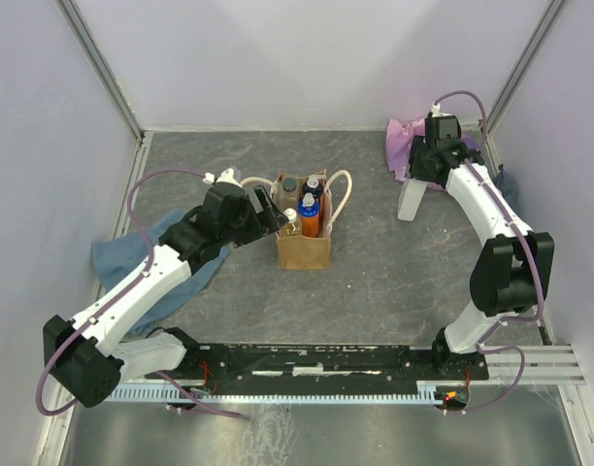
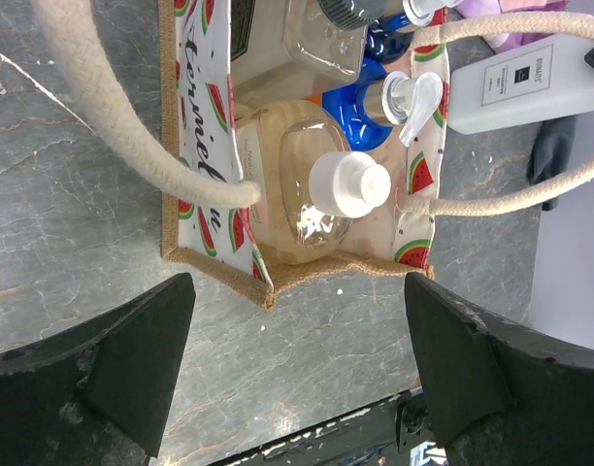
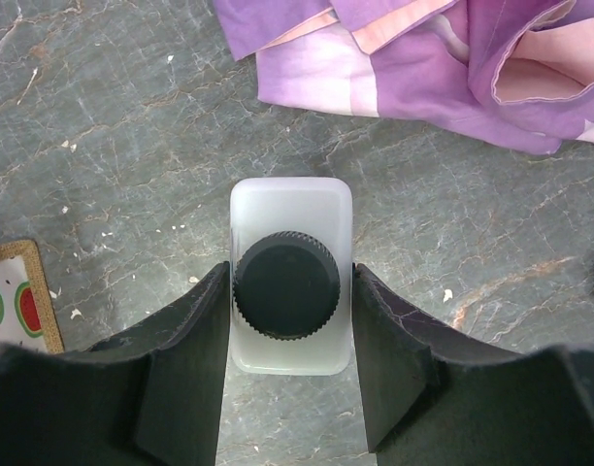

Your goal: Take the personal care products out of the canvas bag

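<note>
The tan canvas bag (image 1: pixel 303 249) stands mid-table with cream handles and a watermelon lining (image 2: pixel 212 165). Inside it are an orange bottle with a blue top, a dark blue bottle, a grey-capped clear bottle (image 1: pixel 289 186) and a clear bottle with a white pump top (image 2: pixel 347 184). My left gripper (image 1: pixel 274 215) is open and empty just left of the bag's rim; in its wrist view the gripper (image 2: pixel 297 364) is spread wide on the near side of the bag. My right gripper (image 1: pixel 414 184) is shut on a white bottle with a black cap (image 3: pixel 286 283) that stands upright on the table, right of the bag.
A purple-pink cloth (image 1: pixel 404 146) lies just behind the right gripper and shows in the right wrist view (image 3: pixel 443 68). A blue cloth (image 1: pixel 132 257) lies under the left arm. Grey walls close in three sides. A black rail (image 1: pixel 326 361) runs along the near edge.
</note>
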{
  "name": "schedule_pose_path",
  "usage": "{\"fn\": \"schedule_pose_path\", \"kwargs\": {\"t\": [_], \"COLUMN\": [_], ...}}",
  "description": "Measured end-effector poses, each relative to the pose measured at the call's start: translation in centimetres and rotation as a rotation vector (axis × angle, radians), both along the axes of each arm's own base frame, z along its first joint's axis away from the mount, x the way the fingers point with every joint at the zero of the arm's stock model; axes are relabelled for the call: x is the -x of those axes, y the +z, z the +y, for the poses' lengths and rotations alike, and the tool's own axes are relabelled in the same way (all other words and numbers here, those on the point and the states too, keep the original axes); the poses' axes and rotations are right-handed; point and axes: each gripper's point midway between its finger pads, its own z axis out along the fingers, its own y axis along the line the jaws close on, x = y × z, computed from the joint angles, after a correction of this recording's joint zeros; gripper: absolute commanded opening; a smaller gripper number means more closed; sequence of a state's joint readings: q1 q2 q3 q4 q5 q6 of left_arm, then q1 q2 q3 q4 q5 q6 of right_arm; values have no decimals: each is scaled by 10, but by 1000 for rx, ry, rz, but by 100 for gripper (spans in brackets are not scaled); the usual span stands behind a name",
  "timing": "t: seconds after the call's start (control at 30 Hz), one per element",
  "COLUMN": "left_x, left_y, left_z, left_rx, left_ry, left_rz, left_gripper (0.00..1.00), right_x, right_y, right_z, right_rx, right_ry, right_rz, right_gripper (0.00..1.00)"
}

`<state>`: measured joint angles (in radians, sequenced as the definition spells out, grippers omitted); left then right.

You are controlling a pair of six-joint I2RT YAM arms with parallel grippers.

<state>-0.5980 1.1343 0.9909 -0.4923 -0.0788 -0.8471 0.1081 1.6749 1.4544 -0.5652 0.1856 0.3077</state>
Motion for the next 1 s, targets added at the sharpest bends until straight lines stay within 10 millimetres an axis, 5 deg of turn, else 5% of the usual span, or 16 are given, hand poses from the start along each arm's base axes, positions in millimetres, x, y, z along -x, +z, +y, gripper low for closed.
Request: {"fn": "schedule_pose_path", "kwargs": {"t": [0.1,0.2,0.57,0.67,0.87,1.0], "left_x": [1,1,3,3,-4,-20], "left_y": [-1,-1,-6,-8,-5,18], "left_z": [0,-1,0,0,8,4], "left_rx": [3,5,1,-2,-38,-37], "left_ry": [-1,-3,-4,-3,45,58], "left_rz": [5,7,16,20,3,-38], "left_gripper": [95,95,95,95,94,91], "right_x": [1,-1,15,27,62,76], "right_y": [3,15,86,103,161,186], "right_z": [0,-2,12,45,160,198], "right_rx": [-1,1,-63,-103,-214,-283], "right_ry": [-1,-9,35,128,456,574], "right_rz": [-10,-50,-225,-245,-310,-339], "right_gripper": [81,100,100,95,85,90]}}
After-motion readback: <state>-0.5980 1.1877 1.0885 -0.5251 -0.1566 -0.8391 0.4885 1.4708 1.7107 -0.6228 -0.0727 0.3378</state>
